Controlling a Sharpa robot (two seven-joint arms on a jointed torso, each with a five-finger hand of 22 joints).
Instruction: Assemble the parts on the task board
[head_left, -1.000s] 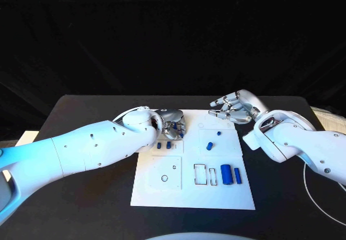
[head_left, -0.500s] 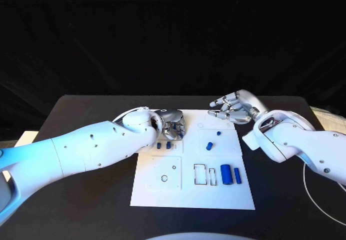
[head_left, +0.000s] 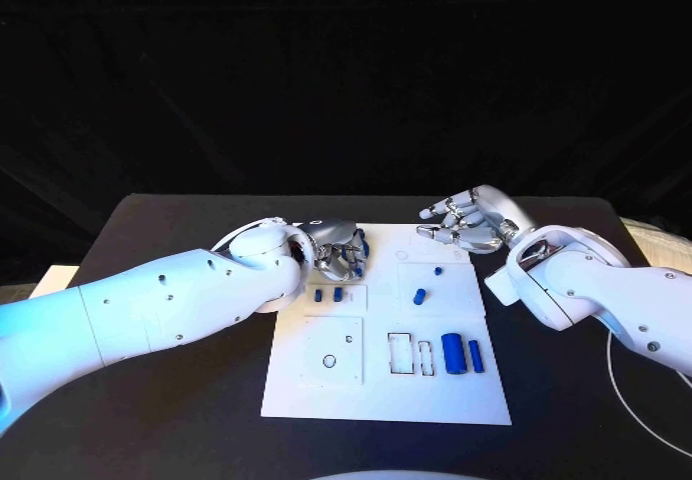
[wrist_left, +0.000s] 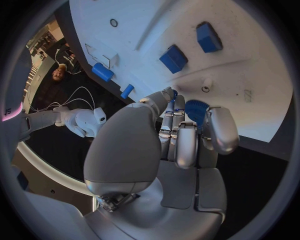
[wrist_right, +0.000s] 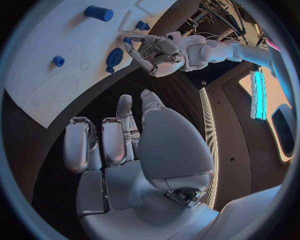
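Note:
The white task board (head_left: 378, 385) lies in the middle of the black table. My left hand (head_left: 338, 247) hovers over the board's far left corner and pinches a small blue piece (wrist_left: 195, 109) at its fingertips; the same part (wrist_right: 114, 57) and left hand (wrist_right: 156, 52) appear in the right wrist view. My right hand (head_left: 469, 219) is at the board's far right edge, fingers apart, holding nothing (wrist_right: 125, 145). Two small blue pieces (head_left: 327, 295) sit just in front of the left hand. A blue peg (head_left: 420, 294) stands mid-board. A thick blue cylinder (head_left: 453, 350) and a slim blue bar (head_left: 475, 354) lie near the right edge.
Outlined slots (head_left: 413, 352) and a small round hole (head_left: 329, 361) mark the board's near half. A white cable (head_left: 623, 400) curves over the table at the right. Black table surface (head_left: 173, 400) surrounds the board on both sides.
The left arm has shifted slightly, its hand staying over the far left corner with the blue part. The right hand has barely moved.

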